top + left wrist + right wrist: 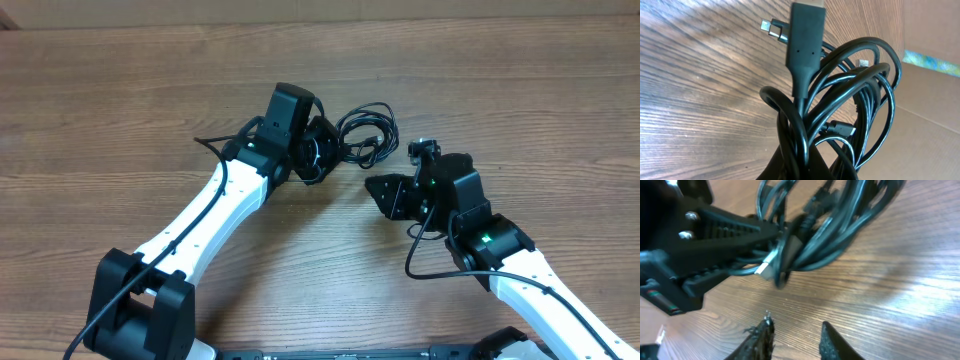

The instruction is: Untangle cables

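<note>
1. At table centre, just off the tip of the left arm, the cables [365, 135] sit as one knotted bundle of black loops over the wooden table [120, 100].
2. Left gripper [318, 152]: clamped tight on the cables near the base of the bundle. In the left wrist view the loops rise straight out of its grip. The right wrist view shows its fingers pinching several strands together.
3. Right gripper [796, 326]: fingers apart with nothing between them, well above the table. It is near the bundle but not touching it.
4. Step in hand, as I read it: bring your right gripper in to take one strand while the left anchors the rest.
5. Go for a free end, not a mid-loop. The long plug [807, 35] stands up clear of the tangle and a small plug [771, 27] sticks out beside it — either looks like a clean target.
6. Close on one cord only. The strands overlap closely, so catching two at once will likely tighten the knot.
7. Pull away from the left gripper, slow and low, feeding the end back through whichever loop it crosses.
8. If the whole bundle drags along, stop — loosen off and choose another strand.
</note>
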`<act>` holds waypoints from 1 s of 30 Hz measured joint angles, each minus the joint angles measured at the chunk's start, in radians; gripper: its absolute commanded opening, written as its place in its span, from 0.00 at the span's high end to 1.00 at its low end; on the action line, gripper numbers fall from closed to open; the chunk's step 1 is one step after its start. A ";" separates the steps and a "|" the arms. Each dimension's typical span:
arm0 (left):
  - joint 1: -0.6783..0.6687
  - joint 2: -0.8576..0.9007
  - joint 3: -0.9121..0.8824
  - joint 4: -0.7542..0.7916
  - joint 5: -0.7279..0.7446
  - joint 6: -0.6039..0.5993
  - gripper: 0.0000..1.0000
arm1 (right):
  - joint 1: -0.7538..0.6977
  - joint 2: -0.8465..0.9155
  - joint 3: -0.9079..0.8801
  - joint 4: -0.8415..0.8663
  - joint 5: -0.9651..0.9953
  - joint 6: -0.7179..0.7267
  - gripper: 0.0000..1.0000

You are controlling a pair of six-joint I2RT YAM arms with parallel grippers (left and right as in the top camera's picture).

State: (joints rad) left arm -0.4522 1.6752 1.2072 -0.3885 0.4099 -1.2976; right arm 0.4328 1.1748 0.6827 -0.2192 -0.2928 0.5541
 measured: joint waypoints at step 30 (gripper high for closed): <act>-0.042 0.000 0.000 0.049 -0.026 0.123 0.96 | 0.000 0.000 0.000 0.122 0.077 0.020 0.59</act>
State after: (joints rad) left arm -0.4942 1.6752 1.2072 -0.3393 0.3836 -1.1744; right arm 0.4328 1.1748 0.6827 -0.0975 -0.2161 0.5739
